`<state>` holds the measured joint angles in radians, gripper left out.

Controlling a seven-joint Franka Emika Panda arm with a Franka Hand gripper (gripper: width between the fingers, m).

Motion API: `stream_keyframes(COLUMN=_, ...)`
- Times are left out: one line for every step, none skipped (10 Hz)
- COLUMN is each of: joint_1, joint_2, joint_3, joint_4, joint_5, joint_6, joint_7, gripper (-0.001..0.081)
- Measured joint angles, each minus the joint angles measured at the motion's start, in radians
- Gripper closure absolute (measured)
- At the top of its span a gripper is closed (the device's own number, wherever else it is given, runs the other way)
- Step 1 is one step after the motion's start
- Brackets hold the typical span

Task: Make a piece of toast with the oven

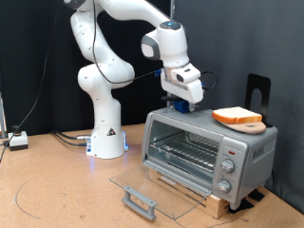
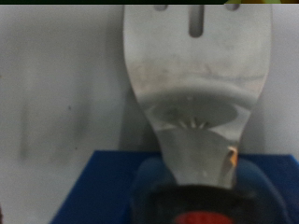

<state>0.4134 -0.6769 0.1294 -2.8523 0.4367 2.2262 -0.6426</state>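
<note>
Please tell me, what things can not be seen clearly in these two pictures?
- Gripper jaws: exterior view, too small, hidden by the hand.
- Spatula blade tip: wrist view, cut off by the edge.
- Oven knob markings: exterior view, too small.
- Piece of toast: absent from the wrist view.

White Franka Panda arm (image 1: 114, 57)

Glossy white rounded segments with dark grey joint seams, a flared white base (image 1: 106, 141) glowing blue at its foot, and black cables trailing from it.
</note>
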Motion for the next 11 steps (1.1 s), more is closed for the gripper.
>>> stream_keyframes(joint_1=0.000, joint_2=0.000, joint_3=0.000, joint_4=0.000, joint_5=0.000, joint_6=0.001, joint_7=0.006, gripper=0.0002)
stream_keyframes(joint_1=-0.002, joint_2=0.000, joint_3=0.000, joint_4=0.000, joint_5=0.000, joint_6=0.001, joint_7=0.010, gripper=0.0088)
stream_keyframes(joint_1=-0.006, joint_2=0.000, joint_3=0.000, joint_4=0.000, joint_5=0.000, joint_6=0.001, joint_7=0.012, gripper=0.0226)
stream_keyframes(joint_1=-0.012, joint_2=0.000, joint_3=0.001, joint_4=0.000, joint_5=0.000, joint_6=0.001, joint_7=0.012, gripper=0.0226)
stream_keyframes(joint_1=-0.016, joint_2=0.000, joint_3=0.001, joint_4=0.001, joint_5=0.000, joint_6=0.001, joint_7=0.012, gripper=0.0418)
stream_keyframes(joint_1=-0.020, joint_2=0.000, joint_3=0.001, joint_4=0.001, joint_5=0.000, joint_6=0.001, joint_7=0.012, gripper=0.0418)
stream_keyframes(joint_1=-0.022, joint_2=0.000, joint_3=0.001, joint_4=0.001, joint_5=0.000, joint_6=0.001, joint_7=0.012, gripper=0.0415)
stream_keyframes(joint_1=-0.024, joint_2=-0.001, joint_3=0.001, joint_4=0.001, joint_5=0.000, joint_6=0.001, joint_7=0.012, gripper=0.0415)
stream_keyframes(joint_1=-0.025, joint_2=-0.003, joint_3=-0.001, joint_4=0.000, joint_5=0.004, joint_6=0.011, joint_7=0.007, gripper=0.0415)
stream_keyframes(joint_1=-0.023, joint_2=-0.010, joint_3=-0.009, joint_4=-0.001, joint_5=0.026, joint_6=0.024, joint_7=-0.011, gripper=0.0415)
stream_keyframes(joint_1=-0.018, joint_2=-0.026, joint_3=-0.027, joint_4=-0.001, joint_5=0.061, joint_6=0.030, joint_7=-0.044, gripper=0.0415)
